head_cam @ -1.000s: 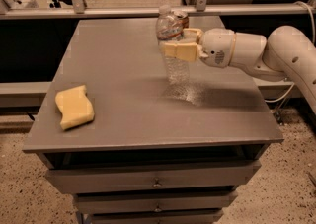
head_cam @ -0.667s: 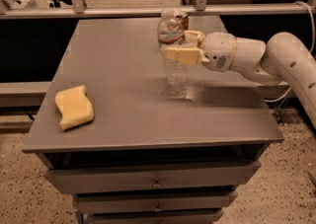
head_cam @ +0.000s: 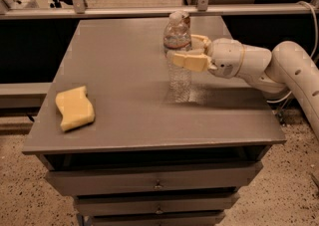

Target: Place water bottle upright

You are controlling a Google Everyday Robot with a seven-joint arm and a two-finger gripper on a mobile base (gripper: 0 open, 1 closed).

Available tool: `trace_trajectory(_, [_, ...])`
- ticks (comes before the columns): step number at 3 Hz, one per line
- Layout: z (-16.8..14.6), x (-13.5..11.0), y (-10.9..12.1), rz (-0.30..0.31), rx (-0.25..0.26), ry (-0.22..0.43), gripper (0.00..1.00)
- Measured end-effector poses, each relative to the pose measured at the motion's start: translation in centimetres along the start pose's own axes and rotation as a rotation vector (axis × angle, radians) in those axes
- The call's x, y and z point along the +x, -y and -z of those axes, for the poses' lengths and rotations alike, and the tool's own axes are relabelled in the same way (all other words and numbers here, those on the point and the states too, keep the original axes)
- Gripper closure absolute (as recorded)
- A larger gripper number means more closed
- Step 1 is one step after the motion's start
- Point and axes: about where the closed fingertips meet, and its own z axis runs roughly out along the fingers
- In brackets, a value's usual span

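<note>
- Camera view: the water bottle [head_cam: 178, 78] stands upright on the grey table [head_cam: 124, 65], right of centre.
- The gripper [head_cam: 183, 51] reaches in from the right, jaws pinching the bottle's upper body.
- A yellow sponge [head_cam: 75, 108] lies near the table's left edge.

Dim warm light; glints on water bottle [head_cam: 178, 78] at end effector [head_cam: 183, 49].

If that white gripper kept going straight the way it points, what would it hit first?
The clear ribbed plastic water bottle, standing upright, held between the gripper's fingers above the grey table. Past it the way looks free; the yellow sponge seems off that line.
</note>
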Motion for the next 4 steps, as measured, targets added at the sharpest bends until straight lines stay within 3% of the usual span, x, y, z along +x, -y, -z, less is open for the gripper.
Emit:
trace_trajectory(2, [1.33,0.45,-0.98,-0.007,-0.02,0.081,0.59])
trace_trajectory(4, [1.83,0.62,-1.25,-0.011,-0.027,0.083,0.12])
